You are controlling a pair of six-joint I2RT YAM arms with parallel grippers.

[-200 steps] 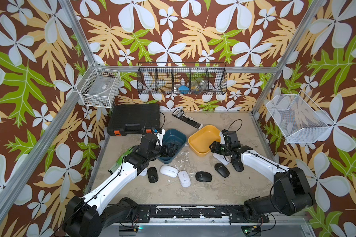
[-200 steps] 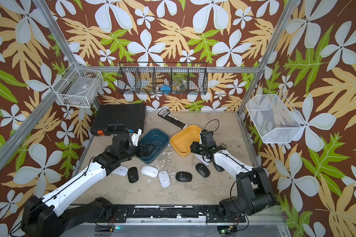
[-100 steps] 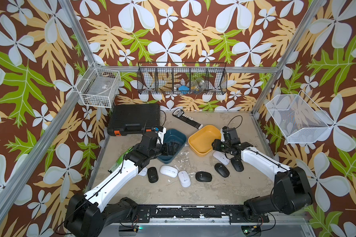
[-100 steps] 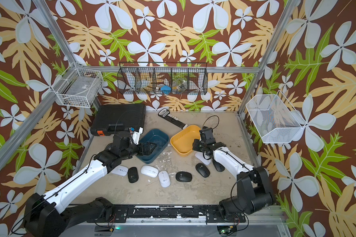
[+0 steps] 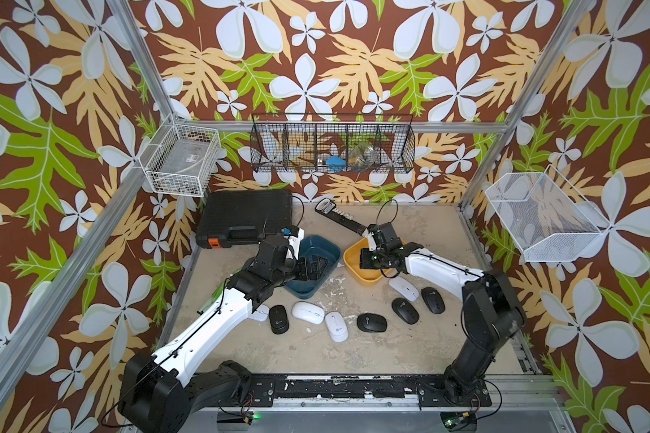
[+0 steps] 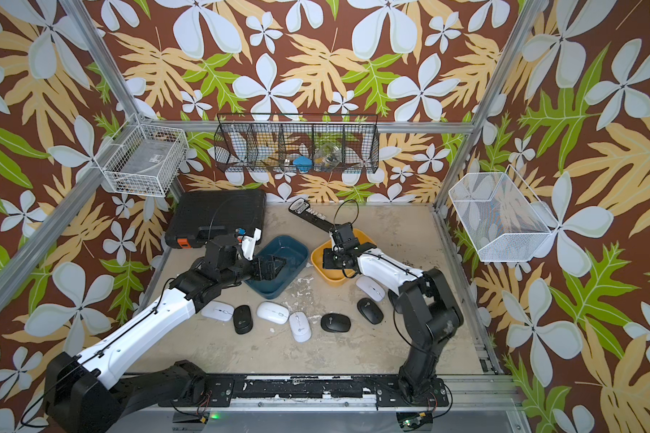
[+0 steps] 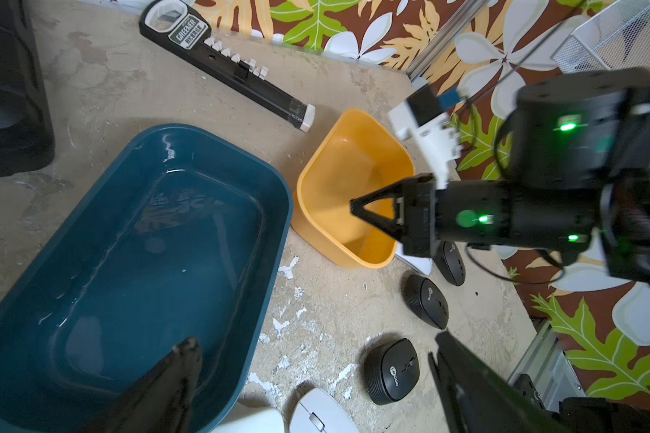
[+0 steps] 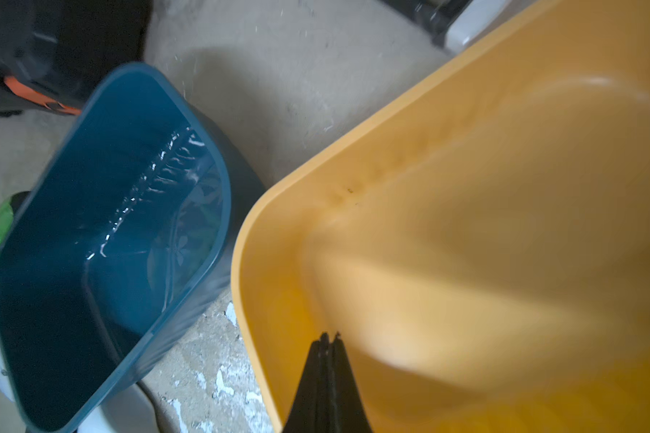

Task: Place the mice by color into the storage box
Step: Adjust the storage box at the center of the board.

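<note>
Several mice lie in a loose row on the table in front of the two boxes, white ones (image 5: 308, 312) (image 5: 336, 326) (image 5: 403, 288) and black ones (image 5: 279, 318) (image 5: 371, 322) (image 5: 405, 310). The teal storage box (image 5: 327, 245) and the yellow storage box (image 5: 348, 258) stand side by side, and both are empty. My left gripper (image 5: 312, 268) (image 7: 316, 340) hangs open over the teal box with nothing between its fingers. My right gripper (image 5: 364, 260) (image 8: 329, 335) is shut on nothing, with its tip over the yellow box (image 8: 503, 225).
A black tool case (image 5: 246, 217) sits at the back left, and a long black bar (image 5: 342, 219) lies behind the yellow box. Wire baskets (image 5: 181, 161) (image 5: 333, 144) (image 5: 537, 217) hang on the walls. A green packet (image 5: 213, 296) lies under my left arm.
My right gripper has closed from partly open and shifted left over the yellow box. My left gripper, still open, has stayed over the teal box.
</note>
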